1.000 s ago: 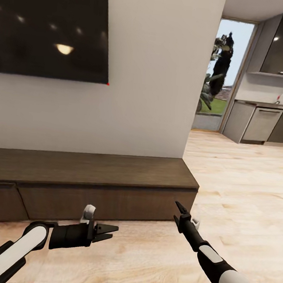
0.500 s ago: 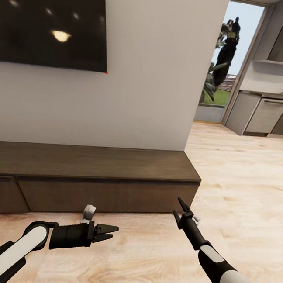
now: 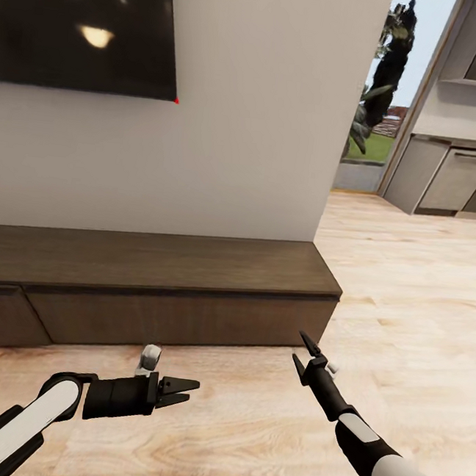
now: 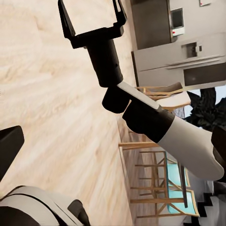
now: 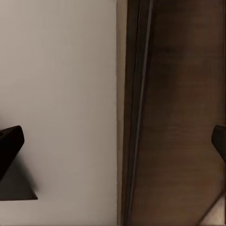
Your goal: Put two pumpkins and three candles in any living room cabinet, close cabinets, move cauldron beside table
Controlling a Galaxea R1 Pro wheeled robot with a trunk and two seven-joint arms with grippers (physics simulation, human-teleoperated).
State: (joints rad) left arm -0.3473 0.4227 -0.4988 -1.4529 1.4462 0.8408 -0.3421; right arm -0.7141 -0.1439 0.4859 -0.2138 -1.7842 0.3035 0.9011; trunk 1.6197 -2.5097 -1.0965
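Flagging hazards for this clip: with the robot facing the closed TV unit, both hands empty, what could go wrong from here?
1. The cabinet has flush, handleless drawer fronts, so an open hand may slip trying to pull one.
2. The right hand hangs near the cabinet's end corner; moving forward could clip it.
3. The left hand points sideways along the floor, so it probably needs reorienting before reaching for a drawer.

Cabinet (image 3: 151, 287) cut off at left edge; TV (image 3: 85, 21) cropped at top and left.

Dark wall screen (image 3: 85, 21) — kitchen units (image 3: 459, 182) beyond — wood floor (image 3: 410, 287).
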